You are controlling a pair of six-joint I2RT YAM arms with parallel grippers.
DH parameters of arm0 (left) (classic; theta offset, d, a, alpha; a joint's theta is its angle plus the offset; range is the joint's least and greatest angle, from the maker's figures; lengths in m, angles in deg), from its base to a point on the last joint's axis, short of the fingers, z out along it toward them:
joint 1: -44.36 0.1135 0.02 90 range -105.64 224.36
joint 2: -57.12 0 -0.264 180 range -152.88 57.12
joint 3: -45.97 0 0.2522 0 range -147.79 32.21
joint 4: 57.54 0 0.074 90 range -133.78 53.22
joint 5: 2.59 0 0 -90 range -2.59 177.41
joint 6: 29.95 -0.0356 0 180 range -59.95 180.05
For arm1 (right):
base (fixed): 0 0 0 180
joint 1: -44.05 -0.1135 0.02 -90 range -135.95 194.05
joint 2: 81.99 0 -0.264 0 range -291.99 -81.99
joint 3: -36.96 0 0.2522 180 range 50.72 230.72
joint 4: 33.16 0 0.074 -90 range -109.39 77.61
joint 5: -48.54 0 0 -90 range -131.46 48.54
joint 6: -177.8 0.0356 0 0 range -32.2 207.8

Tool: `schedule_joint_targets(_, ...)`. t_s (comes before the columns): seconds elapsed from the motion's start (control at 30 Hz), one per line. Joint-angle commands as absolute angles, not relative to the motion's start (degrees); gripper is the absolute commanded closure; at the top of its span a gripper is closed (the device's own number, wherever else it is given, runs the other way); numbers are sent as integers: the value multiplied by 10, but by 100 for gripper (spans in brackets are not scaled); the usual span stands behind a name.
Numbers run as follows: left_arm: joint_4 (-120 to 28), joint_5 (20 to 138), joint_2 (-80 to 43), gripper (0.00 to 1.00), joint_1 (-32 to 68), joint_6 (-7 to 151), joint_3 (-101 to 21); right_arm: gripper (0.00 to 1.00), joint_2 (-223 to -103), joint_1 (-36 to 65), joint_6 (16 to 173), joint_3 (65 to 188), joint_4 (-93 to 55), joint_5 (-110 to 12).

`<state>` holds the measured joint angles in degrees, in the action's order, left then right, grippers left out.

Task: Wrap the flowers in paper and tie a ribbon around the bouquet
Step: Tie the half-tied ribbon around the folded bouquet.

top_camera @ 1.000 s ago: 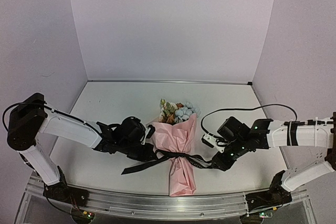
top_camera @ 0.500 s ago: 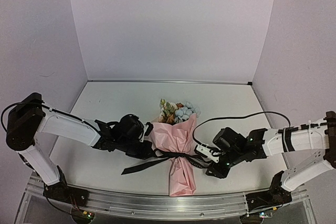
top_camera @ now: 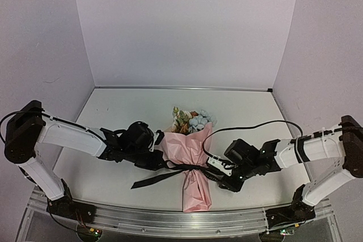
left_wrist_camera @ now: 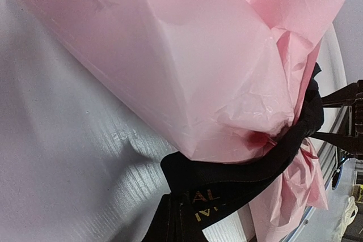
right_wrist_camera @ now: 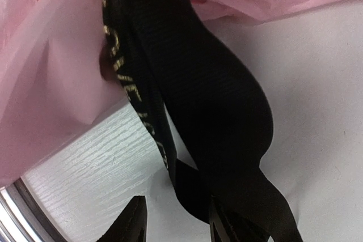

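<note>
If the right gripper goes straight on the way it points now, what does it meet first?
Probably the narrow black ribbon with gold lettering, right ahead of the right gripper; thin pink paper lies beyond.

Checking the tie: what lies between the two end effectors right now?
In the top view, the bouquet's pinched waist, wrapped by the black ribbon, lies between the left end effector and the right end effector.

Inside a robotics lab's test booth: plain pale lilac walls (top_camera: 187,26) closed in a white table (top_camera: 125,111) on three sides. Two white-and-black robot arms, the left arm (top_camera: 68,137) and the right arm (top_camera: 317,148), stood bolted to a metal rail (top_camera: 170,217) along its near edge, small indicator lights (top_camera: 94,232) glowing at their bases.
</note>
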<state>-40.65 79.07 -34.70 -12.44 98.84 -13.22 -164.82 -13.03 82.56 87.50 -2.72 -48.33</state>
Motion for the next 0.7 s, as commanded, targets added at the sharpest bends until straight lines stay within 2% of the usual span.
schedule_joint_targets(0.0,-407,793,-323,100,-120,977,-147,62,-1656,-131,816,900,-51,-462)
schedule_joint_targets(0.13,-407,791,-324,100,-119,976,-147,62,-1676,-131,822,912,-51,-465)
schedule_joint_targets(0.27,-402,797,-320,100,-116,978,-145,70,-1694,-131,837,921,-51,-464)
schedule_joint_targets(0.3,-400,799,-318,100,-115,979,-144,73,-1696,-132,840,921,-50,-461)
schedule_joint_targets(0.43,-376,815,-311,100,-104,985,-140,98,-1686,-131,856,927,-19,-443)
schedule_joint_targets(0.67,-363,831,-282,100,-70,996,-111,100,-1623,-131,896,903,48,-426)
